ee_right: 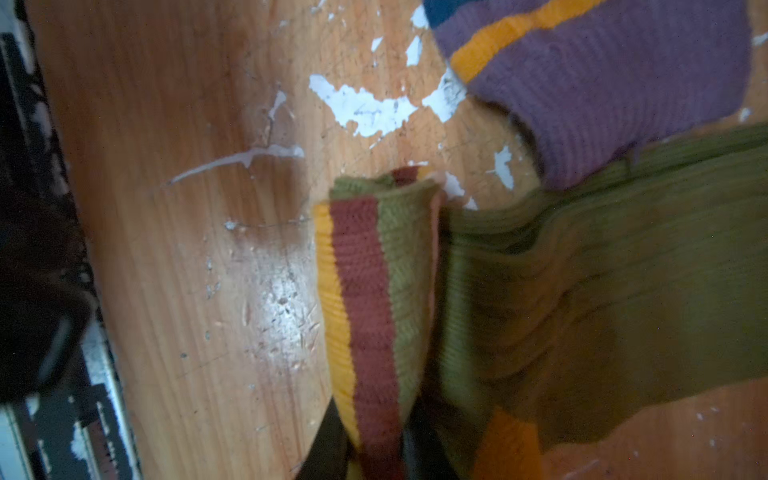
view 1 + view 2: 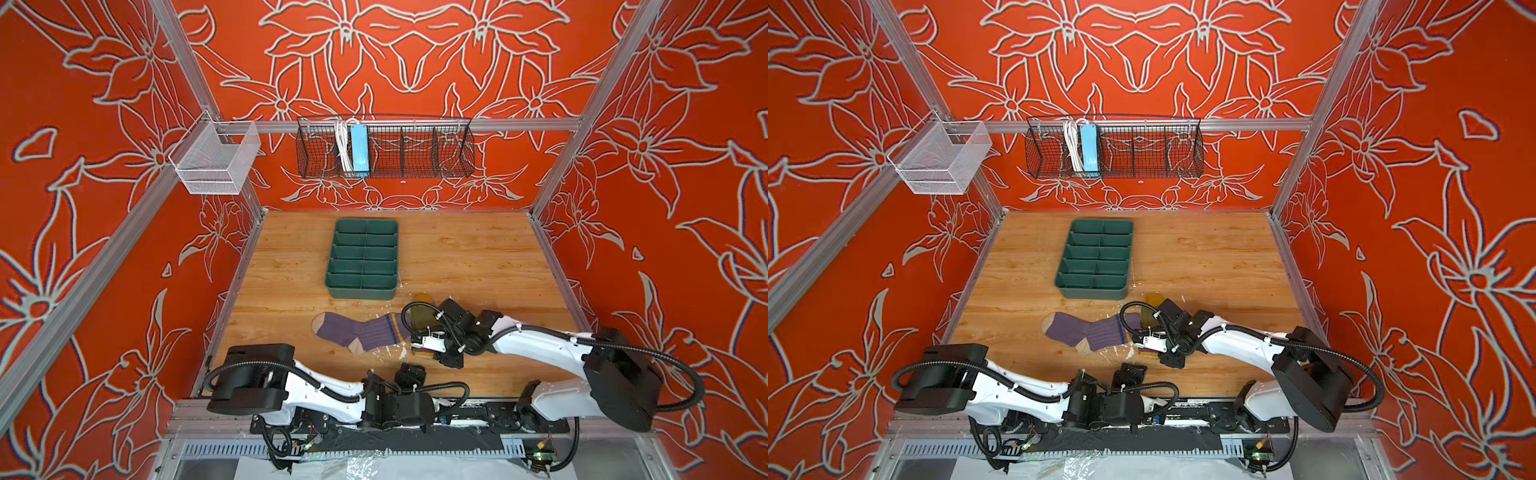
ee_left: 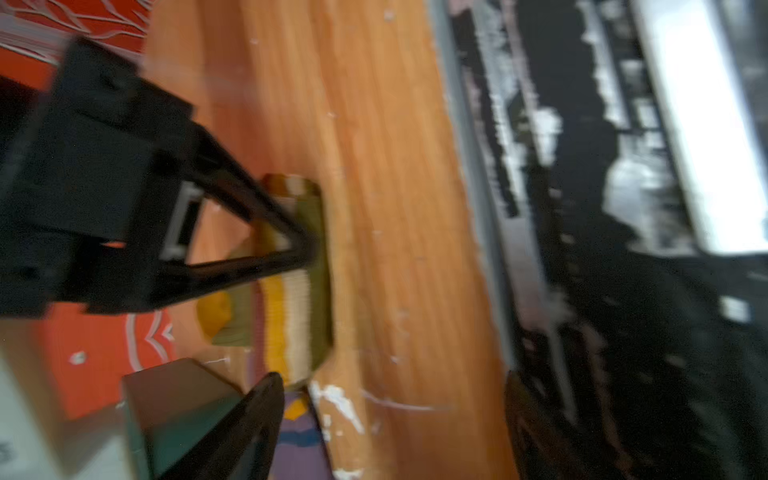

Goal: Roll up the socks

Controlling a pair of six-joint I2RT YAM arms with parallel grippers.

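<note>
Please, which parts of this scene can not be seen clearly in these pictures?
Olive sock: both top views, middle covered by the right arm.
Right gripper: right wrist view, cut off by the edge; only finger ends show.
Left gripper: small in both top views; left wrist view, blurred and cut off.
Purple sock: right wrist view, only its cuff in frame.

The wooden table [image 2: 457, 257] carries a green tray [image 2: 360, 293] toward its back edge; nearer the front edge lie a purple sock [image 2: 357, 332] and an olive sock [image 2: 422, 319], touching.
</note>
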